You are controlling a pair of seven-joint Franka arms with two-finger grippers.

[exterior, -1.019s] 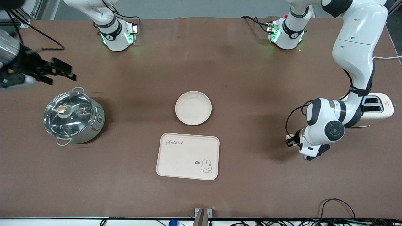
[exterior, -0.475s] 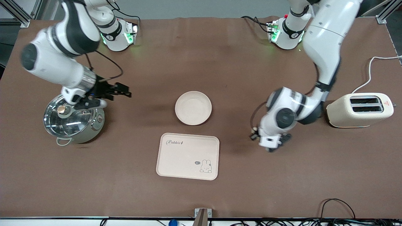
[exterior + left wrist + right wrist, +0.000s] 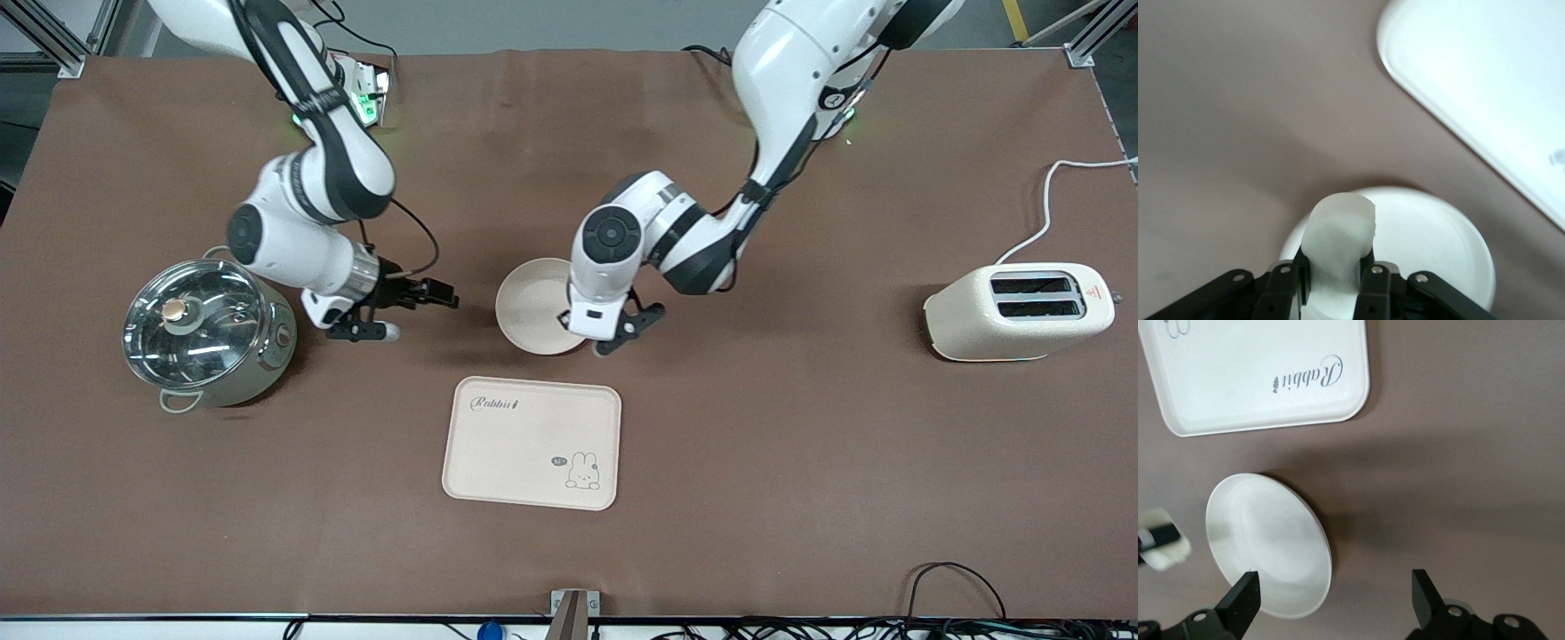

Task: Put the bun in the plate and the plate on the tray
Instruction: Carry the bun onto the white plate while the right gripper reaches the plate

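Observation:
The round plate (image 3: 529,307) sits mid-table, with the Rabbit tray (image 3: 524,453) nearer the front camera. My left gripper (image 3: 594,333) hangs over the plate's rim toward the left arm's end and is shut on the cream-white bun (image 3: 1338,233). The plate (image 3: 1431,233) and tray (image 3: 1485,87) lie below it. The bun is hidden under the hand in the front view. It shows in the right wrist view (image 3: 1168,553). My right gripper (image 3: 418,311) is open and empty over the table between pot and plate. Its own view (image 3: 1335,593) shows the plate (image 3: 1265,540) and tray (image 3: 1251,373).
A steel pot with a glass lid (image 3: 206,331) stands toward the right arm's end. A cream toaster (image 3: 1022,311) with a white cable stands toward the left arm's end. Brown tabletop lies around the tray.
The left arm swung from beside the toaster to over the plate's rim, carrying the bun. The right arm swung in past the pot toward the plate.

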